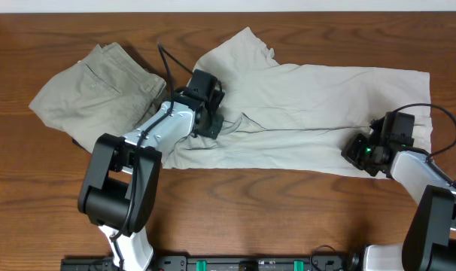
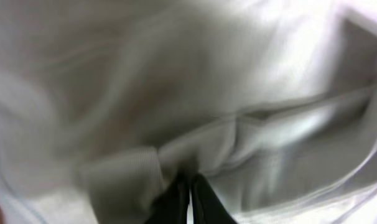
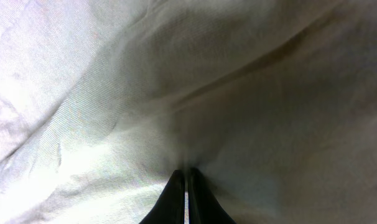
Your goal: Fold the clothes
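Note:
The clothes, a pale off-white T-shirt [image 1: 311, 98], lie spread and wrinkled across the middle and right of the table. My left gripper [image 1: 213, 124] is down on the shirt's left part. In the left wrist view this gripper [image 2: 190, 180] is shut, pinching fabric beside a ribbed band [image 2: 123, 174]. My right gripper [image 1: 357, 153] rests at the shirt's lower right edge. The right wrist view shows it [image 3: 186, 174] shut on a pinch of the cloth [image 3: 114, 112], which fills the whole frame.
Folded khaki trousers [image 1: 100, 86] lie at the far left, touching the left arm's side. Bare wooden table [image 1: 288, 211] runs along the front. The arm bases stand at the front edge.

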### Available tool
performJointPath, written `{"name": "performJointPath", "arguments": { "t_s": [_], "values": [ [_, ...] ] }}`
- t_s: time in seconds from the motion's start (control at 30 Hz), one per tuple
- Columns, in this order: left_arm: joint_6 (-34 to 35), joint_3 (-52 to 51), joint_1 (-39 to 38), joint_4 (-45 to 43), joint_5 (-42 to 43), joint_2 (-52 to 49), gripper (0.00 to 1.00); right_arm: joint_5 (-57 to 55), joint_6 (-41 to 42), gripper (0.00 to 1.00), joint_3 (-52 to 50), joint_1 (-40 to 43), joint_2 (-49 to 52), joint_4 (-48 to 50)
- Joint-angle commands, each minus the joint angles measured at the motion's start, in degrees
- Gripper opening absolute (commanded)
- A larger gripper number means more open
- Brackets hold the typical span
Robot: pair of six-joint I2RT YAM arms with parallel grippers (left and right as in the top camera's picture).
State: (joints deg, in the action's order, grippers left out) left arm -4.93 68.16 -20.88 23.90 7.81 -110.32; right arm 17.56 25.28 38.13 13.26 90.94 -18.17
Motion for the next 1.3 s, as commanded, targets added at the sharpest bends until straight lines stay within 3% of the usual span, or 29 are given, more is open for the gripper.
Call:
{"name": "performJointPath", "arguments": {
  "t_s": [0.0,0.23,0.37,0.6,0.73,0.77,0.87,0.9,1.27],
  "values": [
    [-0.8,0.8,-0.1,-3.0,0.3,-0.2,0.07,-10.3,0.7,0.05,-2.6,0.1,2.4,-0.9],
    [-0.5,1.9,-0.1,-7.3,-2.5,-0.1,0.08,-10.3,0.7,0.06,-2.6,0.1,2.4,-1.3],
    [2.2,4.3,-0.2,1.3,-2.3,2.1,0.08,-10.3,0.6,0.06,-2.6,0.1,2.4,-1.4],
    [4.9,4.5,-1.5,12.3,2.8,5.7,0.35,-10.3,0.6,0.06,-2.6,0.1,2.4,-1.3],
    [4.8,3.0,-3.1,13.2,2.8,4.3,0.37,-10.3,0.6,0.07,-2.6,0.1,2.4,-1.3],
    [4.9,2.8,-3.5,13.2,2.8,4.0,0.36,-10.3,0.6,0.07,-2.6,0.1,2.4,-1.3],
    [4.9,2.4,-4.8,13.2,2.8,3.1,0.09,-10.3,0.6,0.08,-2.6,0.1,2.4,-1.3],
    [4.9,2.2,-5.2,13.2,2.7,2.9,0.06,-10.3,0.6,0.07,-2.6,0.1,2.4,-1.3],
    [4.8,-3.3,-5.7,7.0,1.0,2.8,0.06,-10.3,0.7,0.08,-2.6,0.1,2.4,-1.4]
  ]
}}
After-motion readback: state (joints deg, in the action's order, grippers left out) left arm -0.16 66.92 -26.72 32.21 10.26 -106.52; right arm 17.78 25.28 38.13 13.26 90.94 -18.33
